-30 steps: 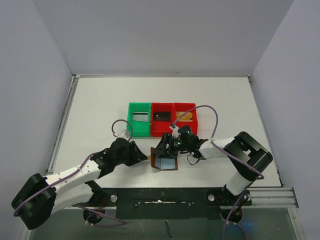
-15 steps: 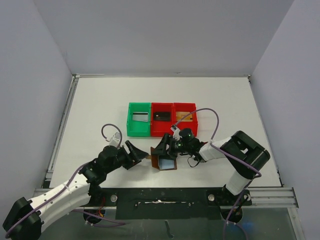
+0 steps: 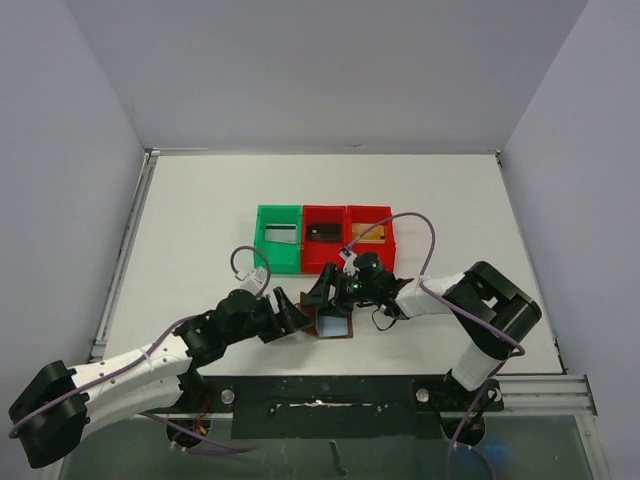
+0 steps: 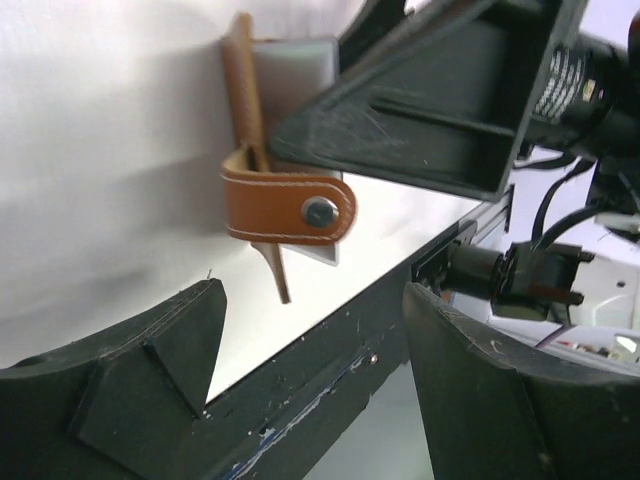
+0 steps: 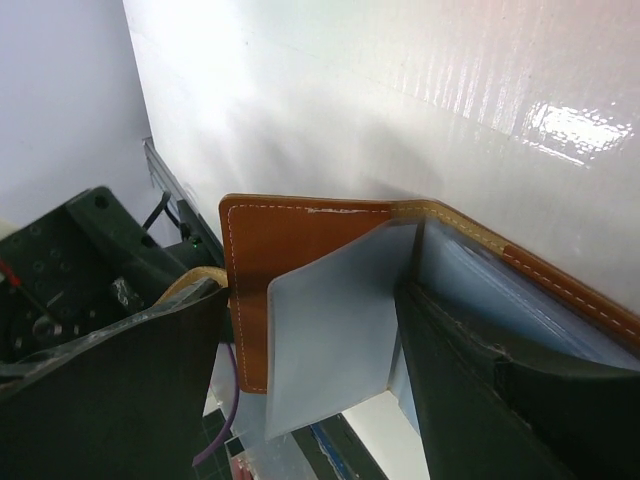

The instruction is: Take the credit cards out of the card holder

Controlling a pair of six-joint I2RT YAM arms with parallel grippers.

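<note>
1. While the card holder (image 3: 333,325) lies opened on the white table (image 3: 200,220), it sits close to the near edge, about midway along it, with a pale blue inner panel facing up.
2. The left gripper (image 3: 292,311) is low over the table just left of the wallet. Its jaws stand wide apart with nothing between them. In the left wrist view, bare table separates its fingers (image 4: 150,385) from the brown snap strap (image 4: 290,208).
3. The right gripper (image 3: 326,295) is at the wallet's far edge, jaws spread and not clamped.
4. In the right wrist view, a brown leather leaf (image 5: 300,250) and a pale blue-grey leaf (image 5: 335,330) stand between the right fingers. One finger (image 5: 500,390) lies against the inner pocket. Whether the pale leaf is one of the credit cards or a plastic sleeve cannot be told.
5. The two grippers are near each other over the wallet, so room there is tight. In the left wrist view a black right-arm finger fills the space just above the strap.
6. Beyond the wallet a green bin (image 3: 278,263) and two red bins (image 3: 323,265) stand touching in a row near the table's middle. Each holds a small flat thing too small to identify. Only a narrow strip of table separates the row from the right gripper.
7. Wide white surface runs from the bins to the left, far and right edges. A black rail (image 3: 330,392) borders the near edge.
</note>
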